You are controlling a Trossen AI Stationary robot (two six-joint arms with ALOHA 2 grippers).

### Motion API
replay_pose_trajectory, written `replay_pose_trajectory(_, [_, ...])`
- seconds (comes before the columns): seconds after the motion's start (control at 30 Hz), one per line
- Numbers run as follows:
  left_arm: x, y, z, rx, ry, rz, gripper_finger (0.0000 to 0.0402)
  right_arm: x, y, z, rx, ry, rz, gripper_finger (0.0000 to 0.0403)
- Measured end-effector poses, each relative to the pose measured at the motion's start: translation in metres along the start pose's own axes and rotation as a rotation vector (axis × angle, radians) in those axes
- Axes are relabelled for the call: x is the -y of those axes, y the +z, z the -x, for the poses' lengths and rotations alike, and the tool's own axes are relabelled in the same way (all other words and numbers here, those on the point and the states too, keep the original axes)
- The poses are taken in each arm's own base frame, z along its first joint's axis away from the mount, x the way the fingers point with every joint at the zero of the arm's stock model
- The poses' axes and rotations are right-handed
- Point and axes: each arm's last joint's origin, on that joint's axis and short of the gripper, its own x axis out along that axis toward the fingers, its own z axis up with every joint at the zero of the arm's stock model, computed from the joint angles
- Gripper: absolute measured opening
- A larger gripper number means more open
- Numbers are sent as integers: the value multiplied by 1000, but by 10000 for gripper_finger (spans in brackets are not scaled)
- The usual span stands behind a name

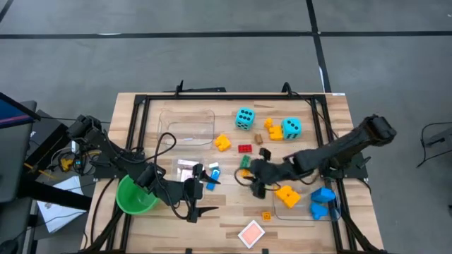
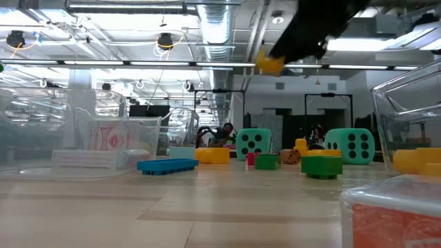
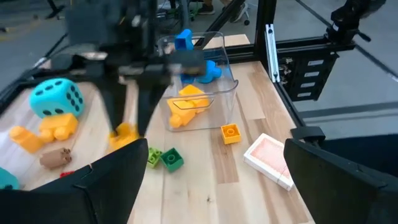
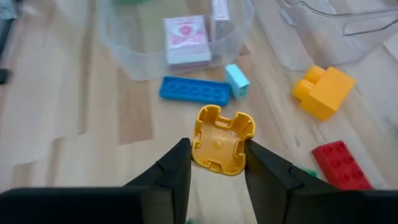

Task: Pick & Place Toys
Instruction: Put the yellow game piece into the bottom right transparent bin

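My right gripper (image 4: 217, 155) is shut on a small yellow brick (image 4: 219, 144) and hangs well above the table's middle (image 1: 256, 182); the low view shows the brick (image 2: 270, 63) high up. My left gripper (image 1: 201, 206) waits open near the front left, beside the green cup (image 1: 134, 195). Two cyan dice (image 1: 245, 118) (image 1: 291, 128) sit on the table at the far side. A red brick (image 1: 244, 148), a yellow brick (image 1: 222, 142), a blue flat brick (image 4: 194, 91) and a card deck (image 1: 251, 233) lie loose on the wood. My right gripper pinches the yellow brick by two opposite side walls (image 4: 199, 149) between its two fingers. The fingers slant downward from the table's right side. The brick is lifted clear of the table, its hollow underside turned toward the wrist camera.
A clear bin (image 1: 305, 214) at the near right holds yellow and blue bricks. A small clear tub (image 4: 134, 59) with cards stands left of centre, and a larger clear bin (image 1: 185, 121) stands behind it. A black frame (image 1: 138, 106) edges the table.
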Motion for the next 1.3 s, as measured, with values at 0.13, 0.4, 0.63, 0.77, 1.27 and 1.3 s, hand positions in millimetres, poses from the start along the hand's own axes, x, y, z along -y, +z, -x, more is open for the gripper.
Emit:
replay_pose_trajectory(0.13, [0,0,0,2,0,-62,369,-14,-7,27,11,18,-10,118])
replay_pose_trajectory(0.4, [-12,3,-6,14,40,-155,369,-31,-31,63,-1,-45,-125,118])
replay_pose_trajectory(0.63, [-34,8,-16,26,110,-199,369,-41,-52,82,-4,-91,-236,118])
replay_pose_trajectory(0.77, [-48,11,-21,40,158,-204,369,-48,-63,91,1,-89,-306,118])
replay_pose_trajectory(1.27, [-93,22,-32,94,295,-230,369,-69,-117,109,-58,-180,-533,119])
replay_pose_trajectory(1.3, [-94,22,-32,99,299,-238,369,-70,-119,109,-59,-179,-544,119])
